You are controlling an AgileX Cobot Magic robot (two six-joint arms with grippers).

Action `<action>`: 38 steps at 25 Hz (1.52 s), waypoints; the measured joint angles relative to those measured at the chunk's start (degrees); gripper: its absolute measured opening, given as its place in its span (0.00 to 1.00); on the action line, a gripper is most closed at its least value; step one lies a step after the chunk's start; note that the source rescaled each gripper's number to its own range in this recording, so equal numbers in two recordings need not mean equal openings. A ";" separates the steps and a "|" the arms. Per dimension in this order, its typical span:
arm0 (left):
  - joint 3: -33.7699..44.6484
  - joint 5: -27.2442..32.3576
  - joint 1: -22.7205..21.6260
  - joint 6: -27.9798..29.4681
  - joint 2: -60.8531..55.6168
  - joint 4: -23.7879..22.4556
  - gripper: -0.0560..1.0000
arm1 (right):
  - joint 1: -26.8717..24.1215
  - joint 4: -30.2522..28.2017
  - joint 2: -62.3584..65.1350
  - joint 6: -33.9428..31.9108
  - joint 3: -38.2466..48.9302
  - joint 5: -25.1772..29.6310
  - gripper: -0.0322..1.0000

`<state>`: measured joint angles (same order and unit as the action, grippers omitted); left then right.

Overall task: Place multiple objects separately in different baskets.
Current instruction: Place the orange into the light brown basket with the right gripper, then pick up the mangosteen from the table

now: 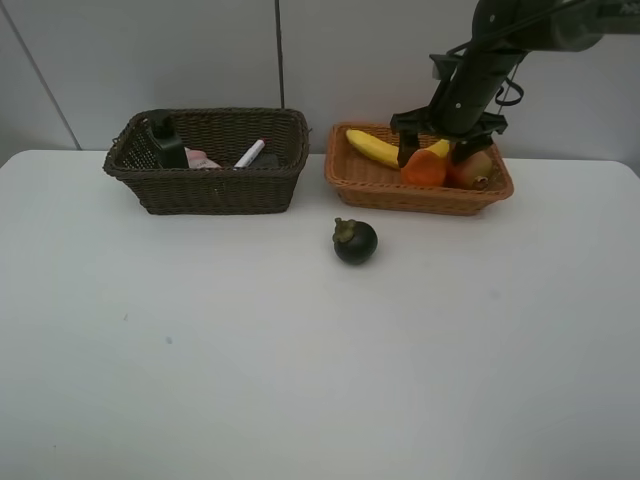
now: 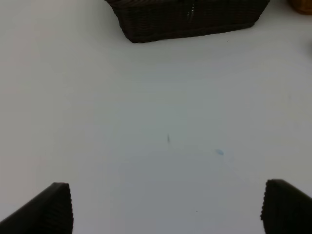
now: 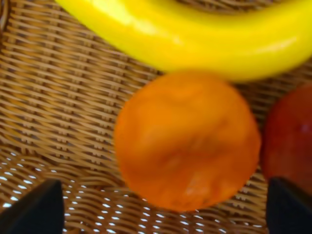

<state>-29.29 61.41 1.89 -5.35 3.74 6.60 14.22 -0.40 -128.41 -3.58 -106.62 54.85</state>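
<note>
The dark mangosteen (image 1: 355,241) sits alone on the white table in front of the two baskets. The dark brown basket (image 1: 215,190) holds the dark green bottle (image 1: 165,142), the small pink bottle (image 1: 203,160) and the white marker (image 1: 250,153); I cannot make out the black eraser. The light orange-tan basket (image 1: 415,192) holds the yellow banana (image 1: 372,147), the orange (image 1: 424,168) and the red fruit (image 1: 475,170). My right gripper (image 1: 436,152) hangs open just above the orange (image 3: 187,141), fingers on either side of it, beside the banana (image 3: 195,34). My left gripper (image 2: 168,209) is open and empty above bare table.
The dark basket's front wall (image 2: 185,19) lies well ahead of my left gripper, and a corner of the light basket (image 2: 302,6) shows beside it. The table runs white and bare toward the front edge. A grey wall stands behind the baskets.
</note>
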 joint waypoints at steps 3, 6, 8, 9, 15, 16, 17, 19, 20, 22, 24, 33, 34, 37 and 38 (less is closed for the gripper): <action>0.00 0.00 0.00 0.00 0.00 0.00 1.00 | 0.00 0.40 0.00 -0.08 0.00 1.06 0.86; 0.00 0.00 0.00 0.00 0.00 0.00 1.00 | 0.00 0.06 -0.12 -0.08 0.00 1.76 0.87; 0.00 0.00 0.00 0.00 0.00 0.00 1.00 | 0.00 0.06 0.27 0.31 0.00 2.07 0.92; 0.00 0.00 0.00 0.00 0.00 0.00 1.00 | 0.00 0.06 0.53 0.38 0.00 2.31 0.95; 0.00 0.00 0.00 0.00 0.00 0.00 1.00 | 0.00 1.95 3.00 1.60 -0.04 7.75 1.00; 0.00 0.00 0.00 0.00 0.00 0.00 1.00 | 0.06 2.64 3.44 1.65 -0.04 9.41 1.00; 0.00 0.00 0.00 0.00 0.00 0.00 1.00 | 0.26 3.46 3.88 1.71 -0.04 10.96 1.00; 0.00 0.00 0.00 0.00 0.00 0.00 1.00 | 0.62 4.18 4.34 1.78 -0.06 12.22 1.00; 0.00 0.00 0.00 0.00 0.00 0.00 1.00 | 0.99 4.67 4.67 1.78 -0.06 13.42 1.00; 0.00 0.00 0.00 0.00 0.00 0.00 1.00 | 2.41 5.57 5.72 1.78 -0.06 14.58 1.00; 0.00 0.00 0.00 0.00 0.00 0.00 1.00 | 4.11 5.65 6.55 1.78 -0.11 14.78 1.00; 0.00 0.00 0.00 0.00 0.00 0.00 1.00 | 15.00 3.58 6.87 1.59 0.73 14.84 1.00; 0.00 0.00 0.00 0.00 0.00 0.00 1.00 | 15.90 2.89 6.87 1.59 1.52 14.84 1.00; 0.00 0.00 0.00 0.00 0.00 0.00 1.00 | 17.52 1.45 5.61 1.59 5.41 15.02 1.00; 0.00 0.00 0.00 0.00 0.00 0.00 1.00 | 17.52 1.45 5.61 1.59 5.41 15.02 1.00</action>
<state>-29.29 61.41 1.89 -5.35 3.74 6.60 31.74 1.05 -122.80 -1.99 -101.22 69.87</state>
